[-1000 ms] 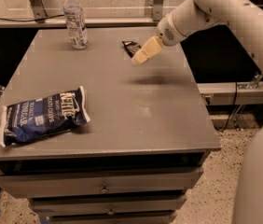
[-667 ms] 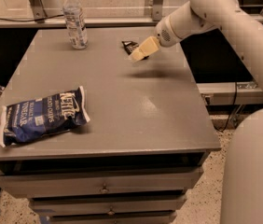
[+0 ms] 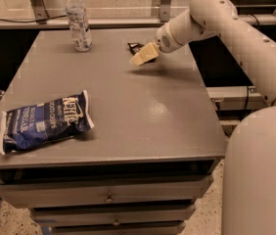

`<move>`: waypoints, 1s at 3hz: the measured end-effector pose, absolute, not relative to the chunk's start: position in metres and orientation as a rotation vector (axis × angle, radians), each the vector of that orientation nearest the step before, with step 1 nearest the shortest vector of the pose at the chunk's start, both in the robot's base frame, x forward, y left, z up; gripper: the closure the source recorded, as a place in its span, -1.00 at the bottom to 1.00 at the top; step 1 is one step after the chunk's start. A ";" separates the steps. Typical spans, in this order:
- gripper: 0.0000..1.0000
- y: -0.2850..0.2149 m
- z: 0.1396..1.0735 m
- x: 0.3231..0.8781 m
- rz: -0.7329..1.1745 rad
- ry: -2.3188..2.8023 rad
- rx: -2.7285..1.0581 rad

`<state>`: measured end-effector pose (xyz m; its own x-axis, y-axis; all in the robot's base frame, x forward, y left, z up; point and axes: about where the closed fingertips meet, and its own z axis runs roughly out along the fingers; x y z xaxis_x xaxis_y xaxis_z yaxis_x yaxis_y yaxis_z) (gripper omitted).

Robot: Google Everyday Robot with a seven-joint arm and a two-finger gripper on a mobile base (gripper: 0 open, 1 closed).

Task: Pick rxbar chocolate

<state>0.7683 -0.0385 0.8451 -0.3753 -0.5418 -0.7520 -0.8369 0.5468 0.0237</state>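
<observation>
A: Layout, big to small?

B: Counter (image 3: 143,111) carries the chip bag (image 3: 45,124) front-left and the water bottle (image 3: 79,21) back-left, both well apart from the arm.

A: Change in the last second?

B: Gripper (image 3: 144,56) has slid left. Its tip now overlaps the rxbar chocolate (image 3: 135,46), lying flat at back centre. Open or closed: cannot tell.

A: Meaning?

B: Approach probably near its end; bar not lifted yet.

Chip bag (image 3: 45,121) reads "Kettle" and "Vinegar" — pincer (image 3: 141,58) just beside rxbar chocolate (image 3: 135,46).
</observation>
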 end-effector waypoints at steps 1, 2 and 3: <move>-0.17 -0.041 0.837 0.768 0.508 2.079 -1.125; 0.27 -0.044 0.823 0.763 0.493 2.103 -1.150; 0.76 -0.044 0.829 0.763 0.493 2.103 -1.150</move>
